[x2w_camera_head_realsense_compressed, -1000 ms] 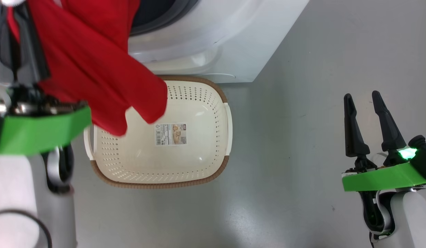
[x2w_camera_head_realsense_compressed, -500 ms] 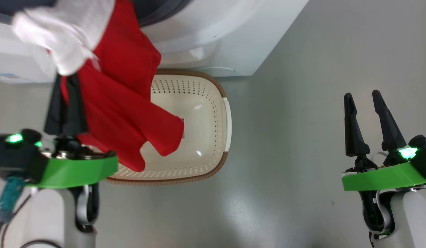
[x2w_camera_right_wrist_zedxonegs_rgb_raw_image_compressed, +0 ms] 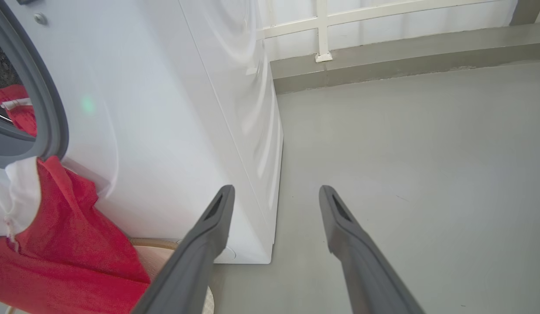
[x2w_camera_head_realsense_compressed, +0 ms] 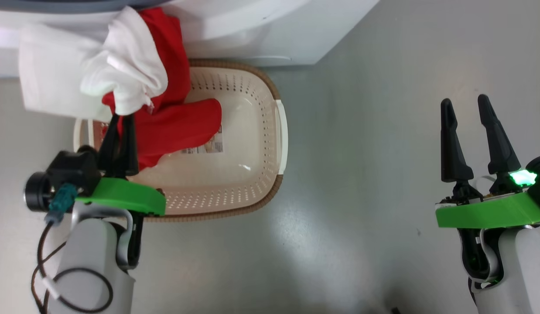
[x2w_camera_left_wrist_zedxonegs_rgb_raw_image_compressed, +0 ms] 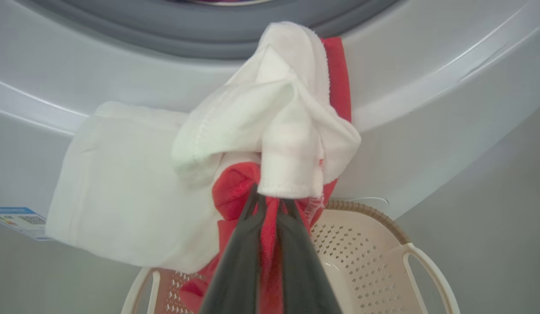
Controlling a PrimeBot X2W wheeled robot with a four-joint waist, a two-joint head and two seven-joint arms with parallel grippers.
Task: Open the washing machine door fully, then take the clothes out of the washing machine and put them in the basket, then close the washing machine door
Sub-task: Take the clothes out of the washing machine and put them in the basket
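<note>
Left gripper (x2w_camera_head_realsense_compressed: 121, 123) is pinched tight on the clothes (x2w_camera_head_realsense_compressed: 174, 126), and the red-and-white bunch spills over its fingertips into the basket (x2w_camera_head_realsense_compressed: 235, 209) right below it. The washing machine (x2w_camera_head_realsense_compressed: 270, 35) sits just past the tips. Right gripper (x2w_camera_head_realsense_compressed: 466, 104) is spread wide, holding nothing.

Floor (x2w_camera_head_realsense_compressed: 361, 131): smooth grey coating, slightly glossy, uniform on both sides of the right claw (x2w_camera_right_wrist_zedxonegs_rgb_raw_image_compressed: 276, 190). In the head view, a diffuse patch of reflected light (x2w_camera_head_realsense_compressed: 305, 235) lies on it well to the left of that claw. Straight ahead of the claw and well apart from it, the floor ends at a low grey raised band (x2w_camera_right_wrist_zedxonegs_rgb_raw_image_compressed: 405, 54). Above the band stands a white frame (x2w_camera_right_wrist_zedxonegs_rgb_raw_image_compressed: 322, 26) of thin bars, possibly a window or a railing.
</note>
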